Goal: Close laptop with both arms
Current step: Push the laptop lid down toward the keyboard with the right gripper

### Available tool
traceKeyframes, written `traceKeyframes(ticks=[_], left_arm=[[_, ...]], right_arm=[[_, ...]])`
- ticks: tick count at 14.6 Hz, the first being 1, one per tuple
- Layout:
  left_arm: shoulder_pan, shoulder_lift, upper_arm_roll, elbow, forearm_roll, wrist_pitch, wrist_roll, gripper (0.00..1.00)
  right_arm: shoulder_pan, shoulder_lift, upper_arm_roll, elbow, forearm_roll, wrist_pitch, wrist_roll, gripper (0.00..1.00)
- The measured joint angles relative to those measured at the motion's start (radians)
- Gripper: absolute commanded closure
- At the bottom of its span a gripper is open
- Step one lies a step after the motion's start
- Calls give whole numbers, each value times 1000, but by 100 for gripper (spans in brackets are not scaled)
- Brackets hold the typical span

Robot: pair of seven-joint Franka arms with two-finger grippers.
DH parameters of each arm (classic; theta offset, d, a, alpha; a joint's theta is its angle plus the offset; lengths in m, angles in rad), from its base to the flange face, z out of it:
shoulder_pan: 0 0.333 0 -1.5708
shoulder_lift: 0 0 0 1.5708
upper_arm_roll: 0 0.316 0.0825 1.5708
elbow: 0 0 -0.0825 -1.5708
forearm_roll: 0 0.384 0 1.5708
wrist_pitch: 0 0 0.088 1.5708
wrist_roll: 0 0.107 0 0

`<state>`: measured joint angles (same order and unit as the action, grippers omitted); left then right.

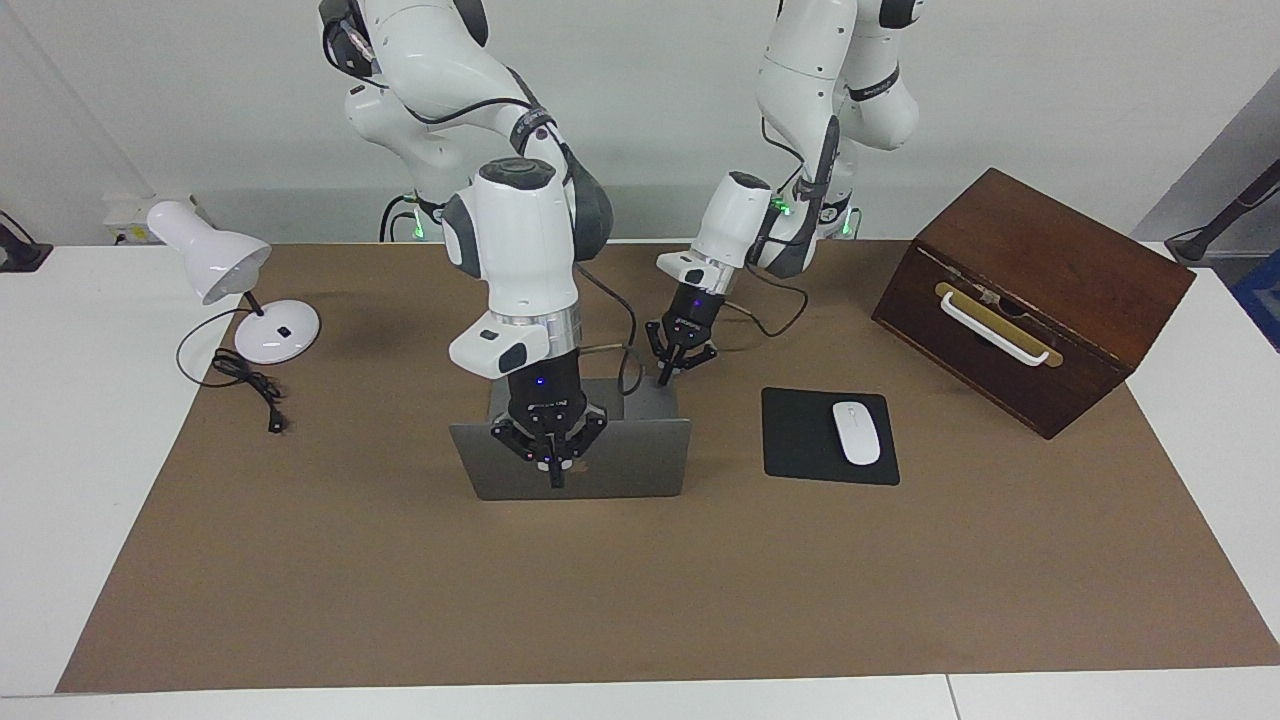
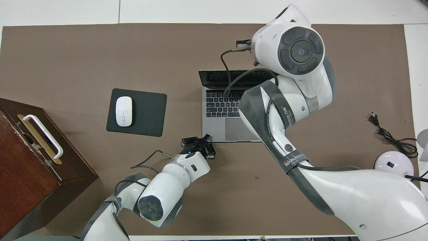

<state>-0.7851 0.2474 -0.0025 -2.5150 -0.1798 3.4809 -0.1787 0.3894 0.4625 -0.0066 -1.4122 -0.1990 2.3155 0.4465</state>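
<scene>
The closed right gripper (image 1: pixel 556 478) is moving toward the back of the laptop (image 1: pixel 630 462) lid, while the closed left gripper (image 1: pixel 668 374) is touching its base corner.

Your facing view looks from high across the counter (image 1: pixel 1180 420) toward the robots, whose bases stand at its top edge; it takes in the whole brown mat (image 1: pixel 640 580). Your overhead view sits above the robots' end, looking steeply down and forward, closer in. Both share the mat, the laptop (image 1: pixel 620 465) and the mouse pad (image 1: pixel 800 440), turned half around.
</scene>
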Motion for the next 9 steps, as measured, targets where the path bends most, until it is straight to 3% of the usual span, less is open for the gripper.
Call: traceKeyframes(ticks=[9], left_arm=[[-9,3,3,0,0,3,3,100]], right_arm=[[-1,-12,2,3,144,-191,-117,100]])
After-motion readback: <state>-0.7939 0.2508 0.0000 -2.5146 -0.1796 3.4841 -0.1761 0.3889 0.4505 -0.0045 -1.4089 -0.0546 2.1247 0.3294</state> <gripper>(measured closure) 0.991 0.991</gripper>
